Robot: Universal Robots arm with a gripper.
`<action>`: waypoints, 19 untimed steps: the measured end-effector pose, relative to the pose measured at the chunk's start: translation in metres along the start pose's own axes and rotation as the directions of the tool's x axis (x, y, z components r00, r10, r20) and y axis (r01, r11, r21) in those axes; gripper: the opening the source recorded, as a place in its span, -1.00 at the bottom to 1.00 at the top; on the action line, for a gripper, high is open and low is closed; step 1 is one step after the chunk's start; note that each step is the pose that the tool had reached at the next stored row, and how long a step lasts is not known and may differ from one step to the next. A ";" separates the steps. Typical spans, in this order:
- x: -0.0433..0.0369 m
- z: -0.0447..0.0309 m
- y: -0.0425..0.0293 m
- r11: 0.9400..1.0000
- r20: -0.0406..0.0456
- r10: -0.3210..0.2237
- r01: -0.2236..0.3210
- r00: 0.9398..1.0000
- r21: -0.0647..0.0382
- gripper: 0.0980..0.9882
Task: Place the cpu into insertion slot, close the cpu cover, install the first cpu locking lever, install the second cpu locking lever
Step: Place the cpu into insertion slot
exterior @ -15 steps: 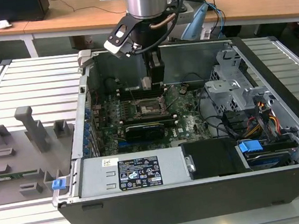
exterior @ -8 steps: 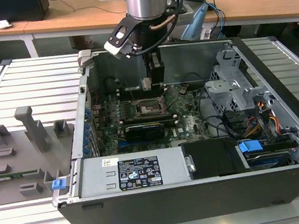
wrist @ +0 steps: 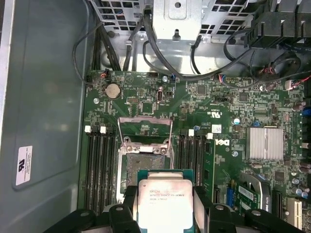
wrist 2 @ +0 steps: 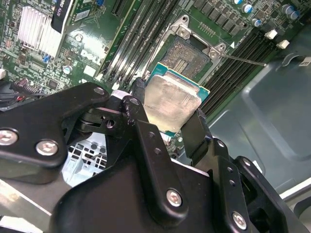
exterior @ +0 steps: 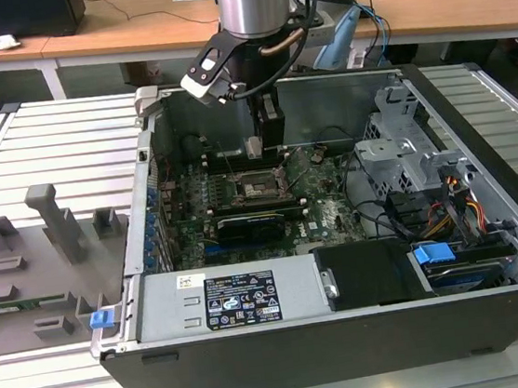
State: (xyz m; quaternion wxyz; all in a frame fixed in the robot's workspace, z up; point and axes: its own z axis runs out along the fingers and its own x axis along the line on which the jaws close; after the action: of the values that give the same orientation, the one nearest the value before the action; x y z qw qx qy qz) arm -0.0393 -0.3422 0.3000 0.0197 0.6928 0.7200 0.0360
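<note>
My gripper (wrist 2: 167, 110) is shut on the cpu (wrist 2: 172, 104), a small square chip with a silvery top and a green rim, gripped by two opposite edges between black fingers (wrist 2: 194, 130). In both wrist views the cpu (wrist: 163, 199) hangs above the motherboard, just off to one side of the open insertion slot (wrist: 144, 162). The cpu cover (wrist: 145, 118), a thin metal frame, stands raised at the slot's far edge. A thin locking lever (wrist 2: 243, 59) sticks out beside the slot (wrist 2: 187, 58). In the exterior view the gripper (exterior: 254, 148) is low inside the case, above the slot (exterior: 260, 187).
Memory slots (wrist: 99, 165) flank the socket on both sides. A long black card (exterior: 253, 225) lies in front of it, a silver power supply (exterior: 224, 301) along the case front, a drive cage (exterior: 403, 140) and cables (exterior: 430, 217) on the exterior view's right. A grey fixture tray (exterior: 33, 266) sits outside.
</note>
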 end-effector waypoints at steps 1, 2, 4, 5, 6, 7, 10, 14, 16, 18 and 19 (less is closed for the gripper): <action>0.0000 0.0006 -0.0001 1.000 0.000 0.000 0.000 1.000 0.000 0.00; 0.0000 0.0016 -0.0001 1.000 0.000 0.000 0.000 1.000 0.000 0.00; -0.0001 0.0028 -0.0002 1.000 0.000 0.000 0.000 1.000 0.000 0.00; -0.0001 0.0032 -0.0003 1.000 0.000 0.000 0.000 1.000 0.000 0.00; -0.0001 0.0038 -0.0003 1.000 0.000 0.000 0.000 1.000 0.000 0.00; -0.0001 0.0042 -0.0004 1.000 0.000 0.000 0.000 1.000 0.000 0.00; -0.0001 0.0054 -0.0004 1.000 0.000 0.000 0.000 1.000 0.000 0.00; -0.0002 0.0074 -0.0006 1.000 0.000 0.000 0.000 1.000 0.000 0.00; -0.0002 0.0082 -0.0007 1.000 0.000 0.000 0.000 1.000 0.000 0.00; -0.0002 0.0089 -0.0007 1.000 0.000 0.000 0.000 1.000 0.000 0.00; -0.0002 0.0094 -0.0008 1.000 0.000 0.000 0.000 1.000 0.000 0.00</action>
State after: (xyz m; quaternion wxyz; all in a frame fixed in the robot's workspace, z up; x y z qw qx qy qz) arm -0.0393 -0.3422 0.2905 0.0197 0.6928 0.7200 0.0359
